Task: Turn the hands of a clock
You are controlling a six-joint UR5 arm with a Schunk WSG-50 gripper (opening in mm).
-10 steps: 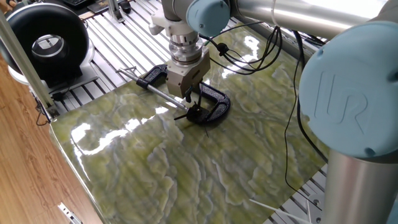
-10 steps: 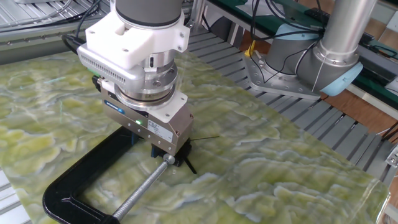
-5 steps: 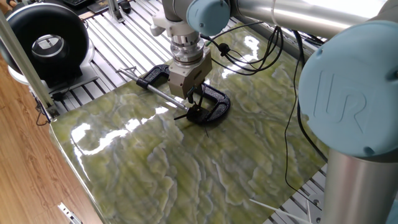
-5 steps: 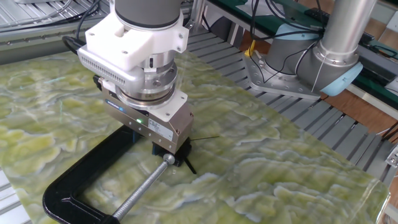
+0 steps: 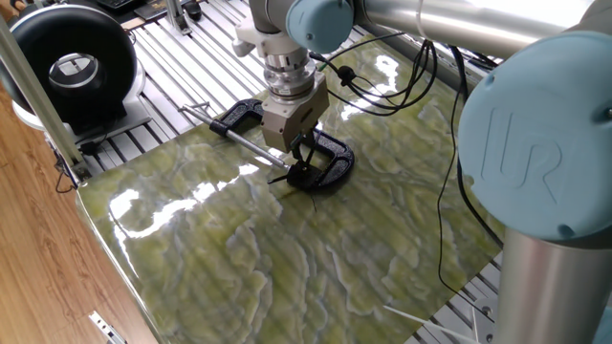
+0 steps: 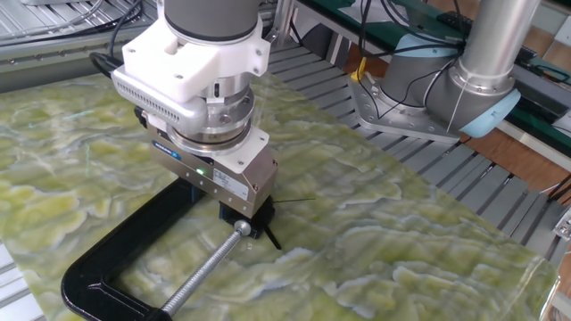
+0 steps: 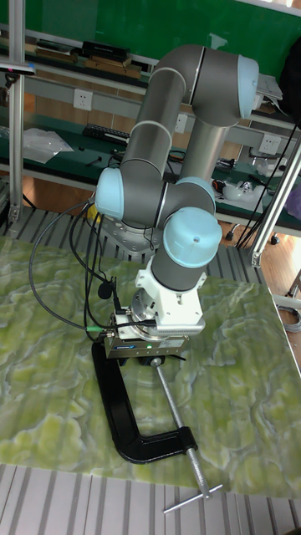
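Hands [image 5: 298,176] of the clock are lying low on the green marbled table [image 5: 287,268] in one fixed view, sitting inside the curve of the black C-clamp [image 5: 330,161] just under the gripper [image 5: 296,149]; only thin black pointers are showing around a small dark hub, one reaching left toward the near edge; the clamp's steel screw rod [image 5: 244,141] is running from far left toward them; a black round device [image 5: 67,62] is sitting beyond the table at far left. In the other fixed view the gripper [image 6: 247,219] is standing upright directly over the hub, its body hiding the fingertips, so I cannot tell whether the pincer is clenched or released; the hands [image 6: 287,207] are peeking out from beneath it, one thin pointer reaching right across the table [image 6: 401,259], a shorter one angling toward the near side; the screw rod's [image 6: 207,266] tip is ending just beside the gripper's base; the C-clamp [image 6: 120,259] is curving away to the near left. In the tall fixed view the gripper [image 7: 153,359] is hanging over the far end of the C-clamp [image 7: 125,418]; the screw rod [image 7: 177,418] is slanting toward the near right; the hands are too small and hidden to make out.
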